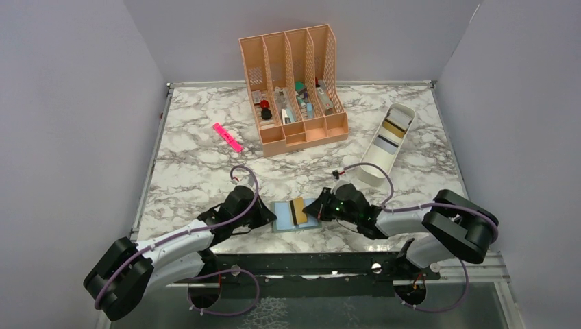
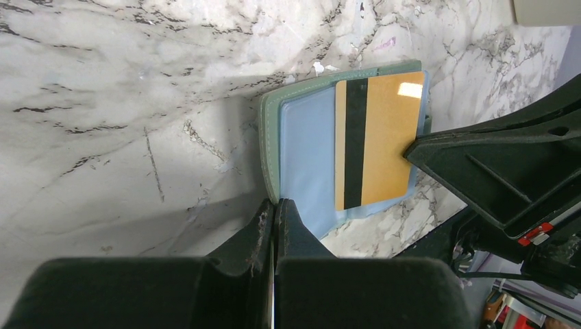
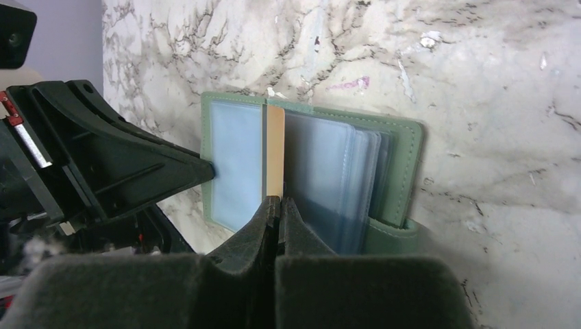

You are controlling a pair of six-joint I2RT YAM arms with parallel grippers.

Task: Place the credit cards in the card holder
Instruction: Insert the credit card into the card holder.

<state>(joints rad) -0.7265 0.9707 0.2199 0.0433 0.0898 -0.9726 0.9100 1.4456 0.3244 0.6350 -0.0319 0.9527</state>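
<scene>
Grey-green bifold leather card holder (image 1: 282, 218) open flat, lower centre of overhead frame, gold black-striped plastic credit card (image 2: 387, 137) over its clear sleeves; left gripper (image 2: 275, 205) clenched on holder's edge, right gripper (image 3: 277, 202) clenched, tips holding card's edge.

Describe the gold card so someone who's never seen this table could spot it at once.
On the marble table, at the middle of its near edge, a grey-green card holder lies open. The gold card is held tilted over its blue-grey pockets, the only gold, black-striped thing there.
</scene>
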